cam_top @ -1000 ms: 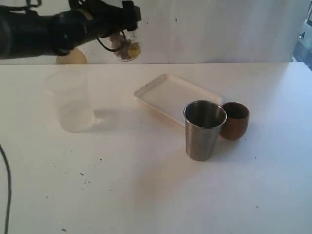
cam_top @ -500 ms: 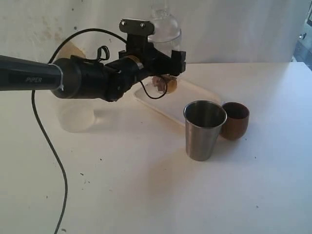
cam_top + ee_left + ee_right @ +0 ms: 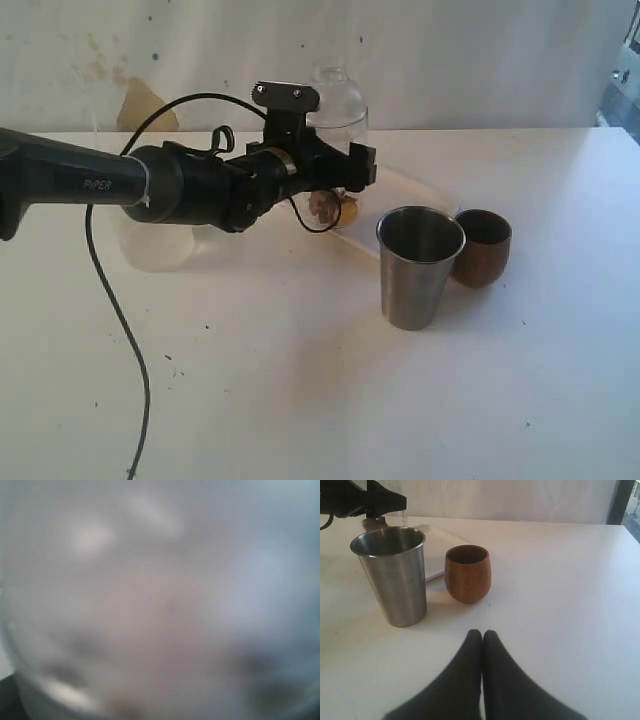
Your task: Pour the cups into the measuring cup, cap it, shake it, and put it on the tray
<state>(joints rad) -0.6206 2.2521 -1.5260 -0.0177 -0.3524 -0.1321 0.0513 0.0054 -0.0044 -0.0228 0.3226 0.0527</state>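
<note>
The tall clear plastic measuring cup (image 3: 340, 108) is upright over the flat white rectangular tray (image 3: 412, 196), with yellowish and pinkish bits showing low inside it. Its base shows below the pincer, but I can't say whether it touches the tray. The left pincer (image 3: 336, 172) is clamped around the cup's middle, jaws spread wide to take its girth, and the long black left arm (image 3: 190, 187) reaches in across the tray's left end. The left wrist camera shows only a grey translucent blur (far too close to read).

On the bare white table (image 3: 320, 400), just off the tray's front edge, stands the tall tapered stainless-steel tumbler (image 3: 420, 266), upright with its mouth open. The shorter rounded dark brown wooden cup (image 3: 484, 247) is by the tray's right corner, also upright, right beside the tumbler. Well off the tray's left end, a frosted plastic cup (image 3: 152, 252) peeks out from behind the arm.

In the right wrist view the right pincer (image 3: 481, 639) has its black fingers pressed together on nothing, low over the table, on the far side of the tumbler (image 3: 392, 580) and wooden cup (image 3: 467, 574) from the tray (image 3: 439, 542).
</note>
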